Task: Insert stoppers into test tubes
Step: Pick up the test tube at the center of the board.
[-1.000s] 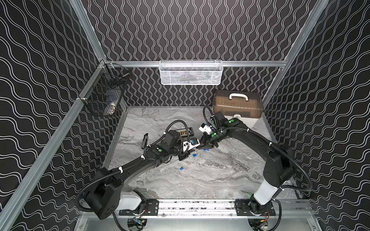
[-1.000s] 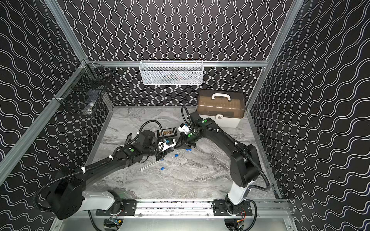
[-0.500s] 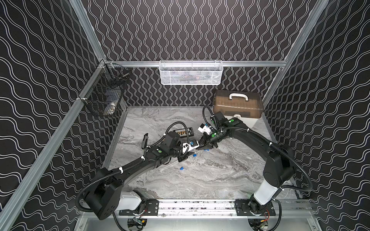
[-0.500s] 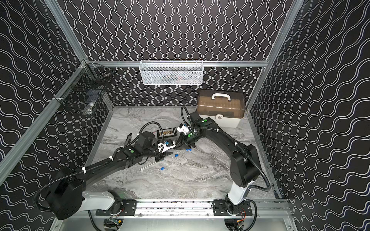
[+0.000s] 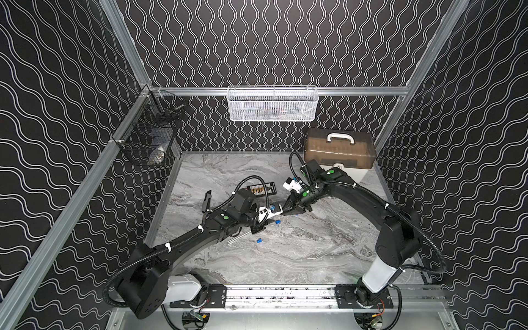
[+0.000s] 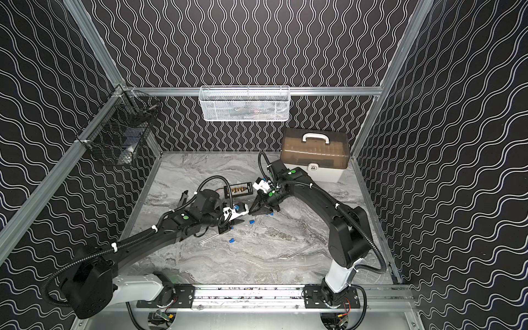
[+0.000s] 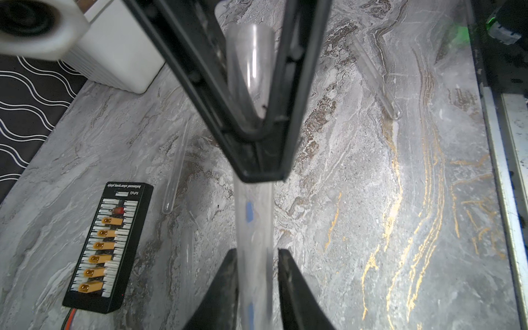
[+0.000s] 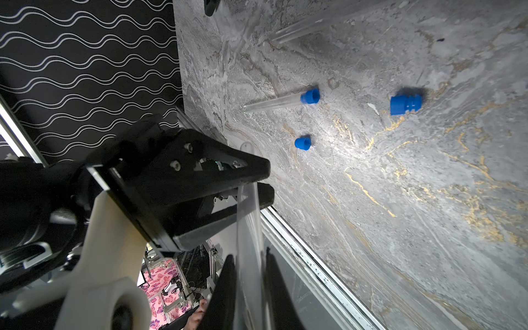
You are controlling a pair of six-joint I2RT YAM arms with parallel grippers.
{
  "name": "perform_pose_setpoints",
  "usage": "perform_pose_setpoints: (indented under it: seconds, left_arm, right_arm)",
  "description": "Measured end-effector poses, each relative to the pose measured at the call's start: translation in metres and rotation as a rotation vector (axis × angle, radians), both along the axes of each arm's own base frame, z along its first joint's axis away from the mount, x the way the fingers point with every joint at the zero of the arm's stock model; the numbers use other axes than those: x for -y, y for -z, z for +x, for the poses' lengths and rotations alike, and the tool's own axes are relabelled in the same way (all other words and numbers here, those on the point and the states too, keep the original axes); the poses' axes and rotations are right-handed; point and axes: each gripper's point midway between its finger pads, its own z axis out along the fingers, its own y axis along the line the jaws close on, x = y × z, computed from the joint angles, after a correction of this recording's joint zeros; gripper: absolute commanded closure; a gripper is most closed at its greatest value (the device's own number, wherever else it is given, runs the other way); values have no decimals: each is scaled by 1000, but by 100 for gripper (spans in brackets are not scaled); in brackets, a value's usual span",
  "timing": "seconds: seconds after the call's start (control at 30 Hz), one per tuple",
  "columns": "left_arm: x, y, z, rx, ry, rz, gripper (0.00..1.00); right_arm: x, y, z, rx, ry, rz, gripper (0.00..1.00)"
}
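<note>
Clear test tube [image 7: 253,217] clamped in your right end effector, left end effector [image 7: 257,253] closing around it; nearby, one stoppered tube [image 8: 274,103] done, loose stoppers [image 8: 405,104] left

Black arms [image 5: 183,245], white bases [image 5: 183,287], black left hand [image 7: 257,253].

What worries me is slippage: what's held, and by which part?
One clear test tube, by the right gripper only: right gripper pinches toward its open end, left gripper is still closing further along the shaft.

Black board [image 7: 107,248]: small white print, upside down, unreadable.
</note>
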Motion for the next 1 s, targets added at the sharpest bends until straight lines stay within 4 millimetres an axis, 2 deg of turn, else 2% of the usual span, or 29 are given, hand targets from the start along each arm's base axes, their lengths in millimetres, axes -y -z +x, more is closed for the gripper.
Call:
perform_pose_setpoints:
  seconds: [0.37,0.43,0.63,0.73,0.83,1.0]
  left_arm:
    - [0,2,1,-2,0,7,87]
    - [0,2,1,-1,-1,7,90]
    - [-1,2,0,-5,0,9,97]
    - [-1,1,1,-3,-8,8,100]
    - [-5,1,2,3,-30,13,100]
    - [-19,3,11,-24,-155,3,100]
  right_arm:
    - [0,0,-1,-4,-1,2,92]
    - [0,0,-1,-4,-1,2,87]
    - [0,-1,0,-3,3,3,63]
    - [3,-10,2,19,16,18,56]
    - [15,-22,13,55,61,32,54]
    - [53,-32,37,178,177,-19,53]
